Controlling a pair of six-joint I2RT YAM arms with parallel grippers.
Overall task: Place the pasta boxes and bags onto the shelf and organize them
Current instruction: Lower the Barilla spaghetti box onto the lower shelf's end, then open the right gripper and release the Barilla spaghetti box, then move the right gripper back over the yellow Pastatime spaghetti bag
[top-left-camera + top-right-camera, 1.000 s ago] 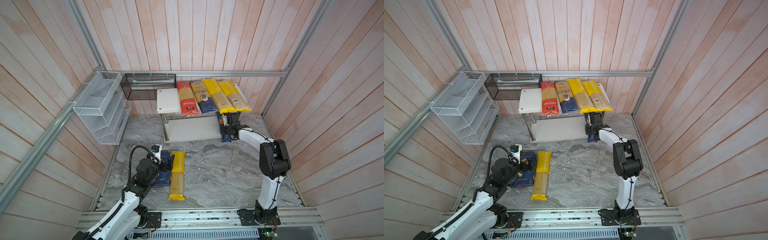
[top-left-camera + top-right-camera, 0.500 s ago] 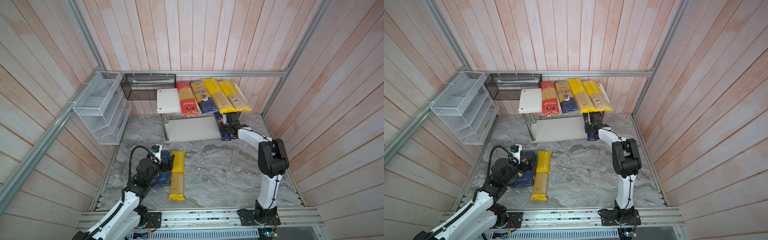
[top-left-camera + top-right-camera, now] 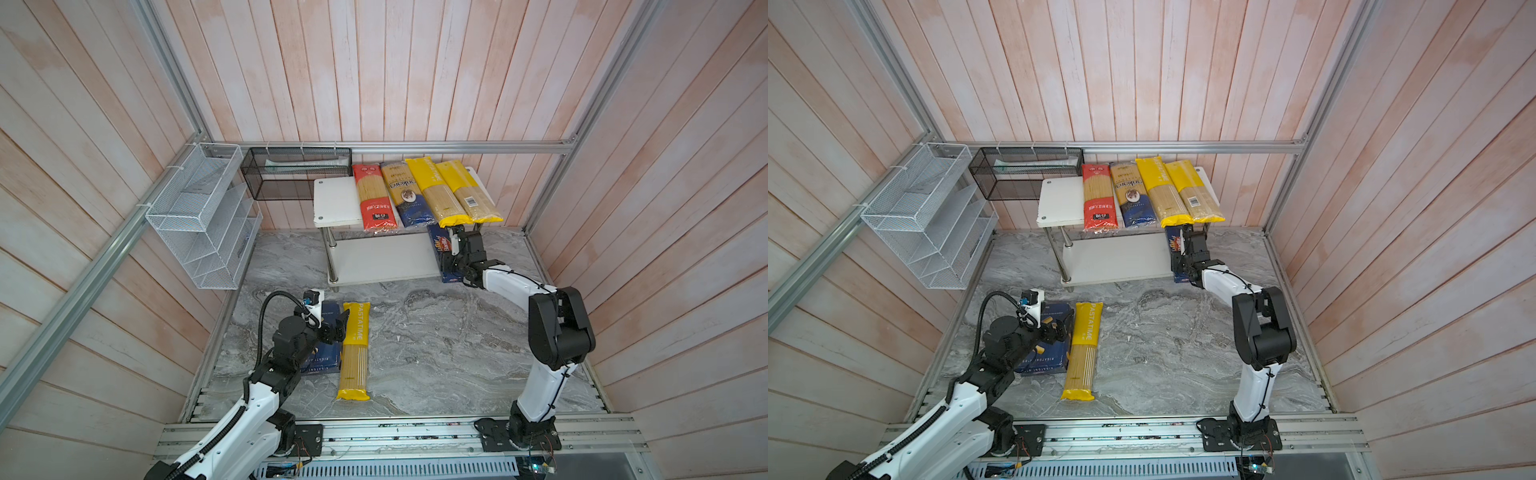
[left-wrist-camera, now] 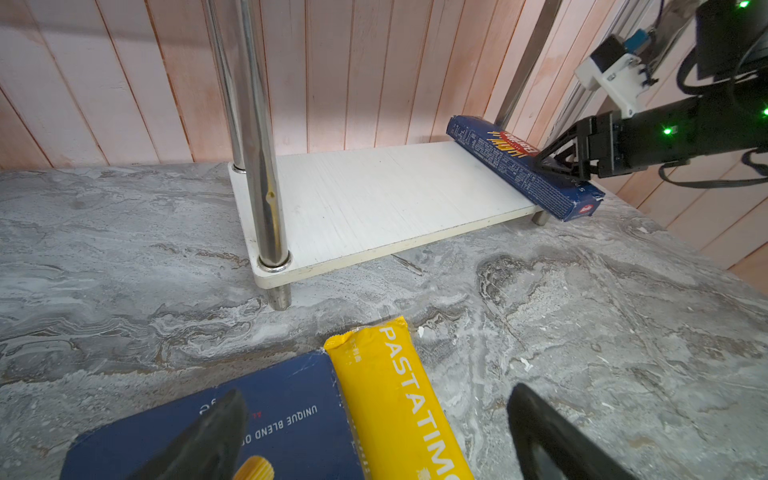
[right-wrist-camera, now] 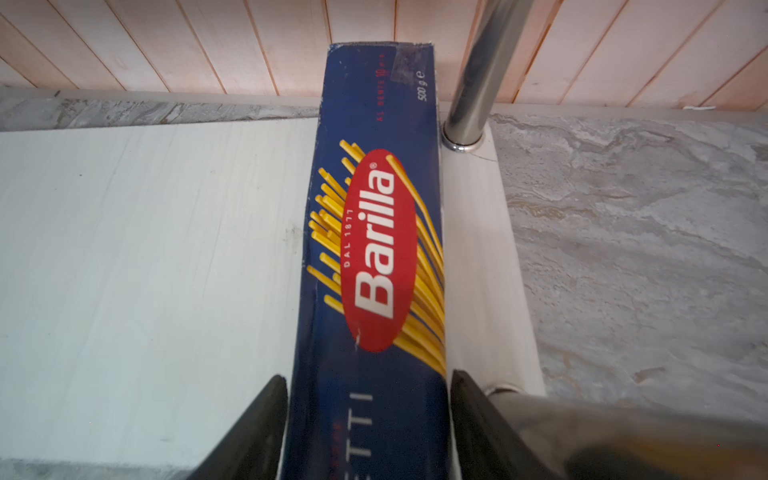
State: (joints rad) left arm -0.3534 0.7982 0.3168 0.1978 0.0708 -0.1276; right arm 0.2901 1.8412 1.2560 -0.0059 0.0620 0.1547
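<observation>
The spaghetti box [image 5: 374, 249] was seen lying on the lower board of the shelf [image 3: 382, 257], at its right end. Its long axis pointed away from the right gripper [image 5: 368, 376], whose jaws flanked its near end. Grip or release could not be told. The left gripper [image 4: 376, 390] was spread open.

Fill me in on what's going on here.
The right gripper has its jaws either side of the spaghetti box, which lies on the lower board of the shelf; whether they grip it is unclear. Four spaghetti bags lie across the top board. The left gripper hangs open above the rigatoni box and a yellow bag on the marble table, holding nothing.
</observation>
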